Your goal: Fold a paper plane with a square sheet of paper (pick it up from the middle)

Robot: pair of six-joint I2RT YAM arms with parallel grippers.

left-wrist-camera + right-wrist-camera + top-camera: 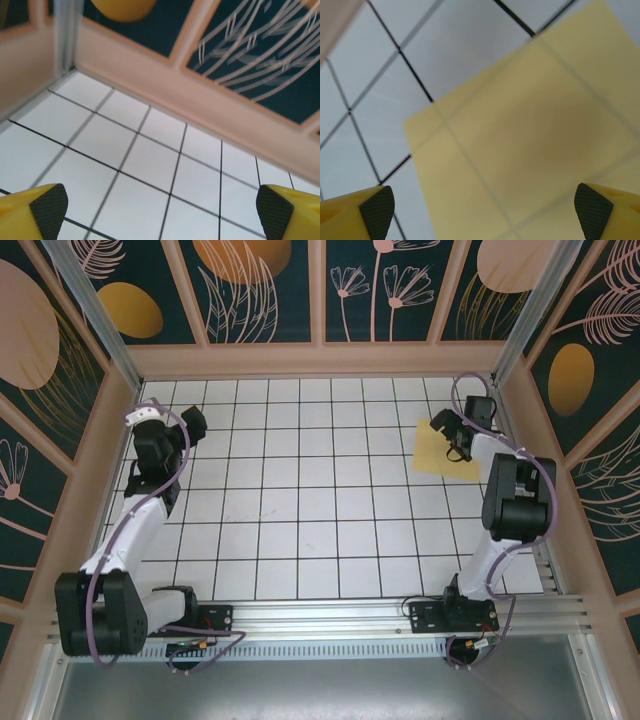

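The square sheet of paper [440, 454] lies flat on the white grid floor at the far right, thin yellow, with the grid lines showing through it [530, 135]. My right gripper [458, 443] hovers low over the sheet's middle, open, its two yellow fingers with dark pads [376, 209] spread wide and nothing between them [485, 210]. My left gripper [192, 423] is at the far left of the floor, open over bare tiles [160, 210], far from the paper. The paper plane is not formed; the sheet is unfolded.
Peach walls [320, 360] with dark painted panels close in the grid floor [300, 500] at the back and both sides. The right wall [530, 440] stands close beside the right arm. An aluminium rail [330, 615] carries both arm bases at the near edge.
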